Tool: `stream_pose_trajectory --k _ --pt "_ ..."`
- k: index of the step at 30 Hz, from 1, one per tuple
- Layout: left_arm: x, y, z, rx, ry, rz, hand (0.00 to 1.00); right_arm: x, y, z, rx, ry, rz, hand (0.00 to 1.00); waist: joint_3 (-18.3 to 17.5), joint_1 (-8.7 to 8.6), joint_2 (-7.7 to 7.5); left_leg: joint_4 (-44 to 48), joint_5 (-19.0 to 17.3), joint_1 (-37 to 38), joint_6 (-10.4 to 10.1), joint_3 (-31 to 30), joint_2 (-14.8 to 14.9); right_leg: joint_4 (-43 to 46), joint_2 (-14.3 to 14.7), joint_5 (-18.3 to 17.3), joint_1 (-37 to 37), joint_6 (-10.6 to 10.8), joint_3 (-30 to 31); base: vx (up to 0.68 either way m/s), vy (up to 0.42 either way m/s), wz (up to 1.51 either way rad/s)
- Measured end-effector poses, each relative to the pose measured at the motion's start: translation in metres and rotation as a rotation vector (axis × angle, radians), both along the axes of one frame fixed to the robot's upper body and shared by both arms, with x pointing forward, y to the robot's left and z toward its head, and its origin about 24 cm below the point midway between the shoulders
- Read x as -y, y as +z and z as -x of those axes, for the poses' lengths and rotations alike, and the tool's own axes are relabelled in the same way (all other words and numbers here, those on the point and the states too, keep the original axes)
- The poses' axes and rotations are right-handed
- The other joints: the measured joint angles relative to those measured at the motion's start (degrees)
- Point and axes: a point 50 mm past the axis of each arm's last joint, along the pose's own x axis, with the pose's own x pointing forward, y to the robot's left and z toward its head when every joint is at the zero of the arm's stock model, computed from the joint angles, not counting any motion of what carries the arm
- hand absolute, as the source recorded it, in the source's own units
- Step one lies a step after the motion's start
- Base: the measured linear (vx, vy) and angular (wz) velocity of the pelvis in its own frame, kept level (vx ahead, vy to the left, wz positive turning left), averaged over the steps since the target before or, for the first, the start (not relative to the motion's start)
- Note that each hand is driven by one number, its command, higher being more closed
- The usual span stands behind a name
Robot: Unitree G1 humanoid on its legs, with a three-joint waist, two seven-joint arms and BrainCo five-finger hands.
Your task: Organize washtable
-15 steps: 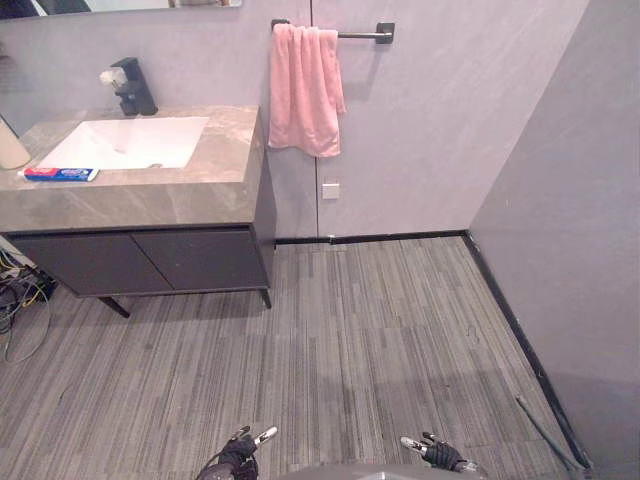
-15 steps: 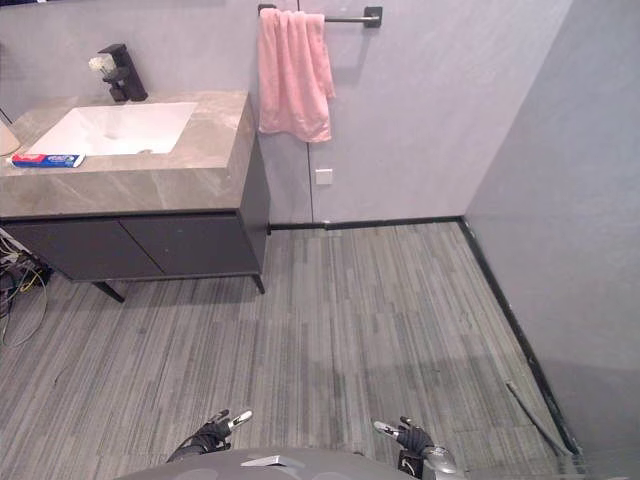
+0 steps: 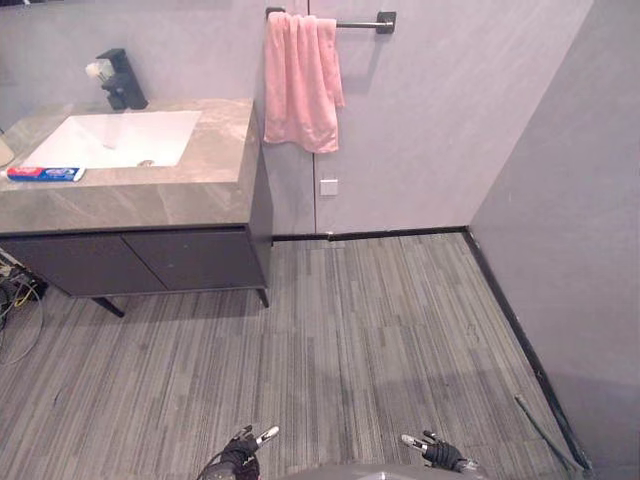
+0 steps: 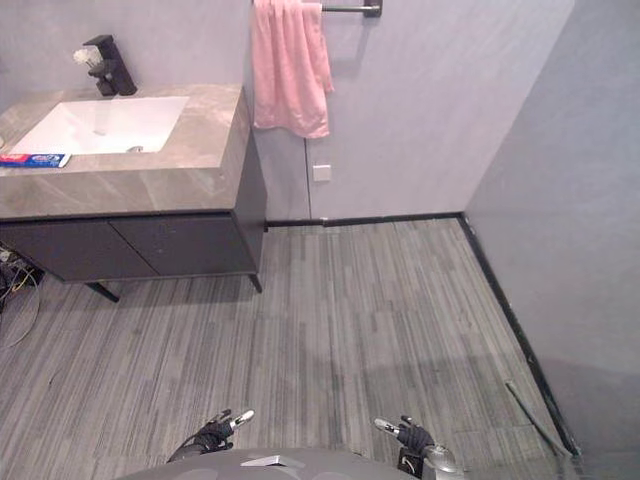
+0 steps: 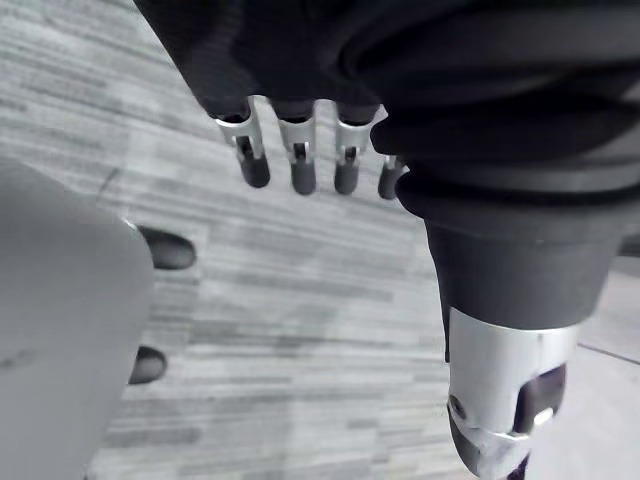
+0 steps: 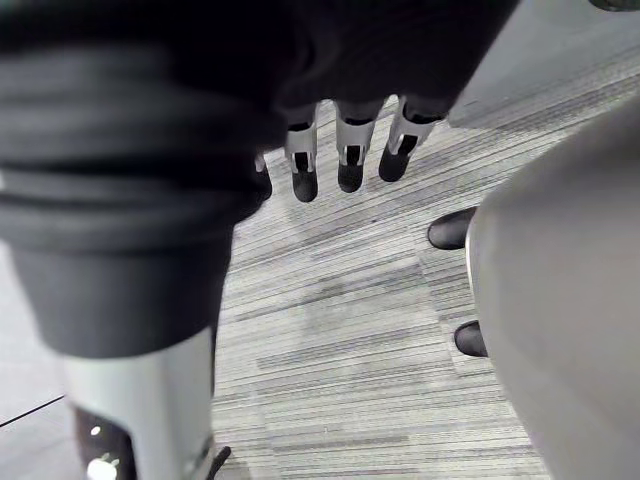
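Hanging half-cropped: left hand (image 3: 238,456), right hand (image 3: 441,456), apparently slack.

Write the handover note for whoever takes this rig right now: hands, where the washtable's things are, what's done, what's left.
Left hand: open, empty, hanging low. Right hand: open, empty, likewise.
Washtable stands ahead to the left, probably out of reach from here. A red-and-blue toothpaste box lies flat on it at the near left corner of the basin; a black faucet stands behind the basin. Pink towel hangs on the wall rail beside the washtable.
Done: nothing handled, by the look of it.
Left: walk up, then tidy the toothpaste box.
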Motion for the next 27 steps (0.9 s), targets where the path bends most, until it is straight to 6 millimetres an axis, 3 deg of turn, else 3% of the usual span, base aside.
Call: stream_pose_trajectory --k 27 --pt "0.0005 -0.0005 0.0013 -0.005 -0.013 0.008 0.00 -0.0026 0.0005 -0.0034 0.004 0.039 0.001 0.00 0.03 -1.01 -0.03 0.77 -1.06 -0.01 0.11 0.52 0.00 0.65 -0.05 -0.92 -0.19 -0.03 0.15 0.00 -0.001 0.00"
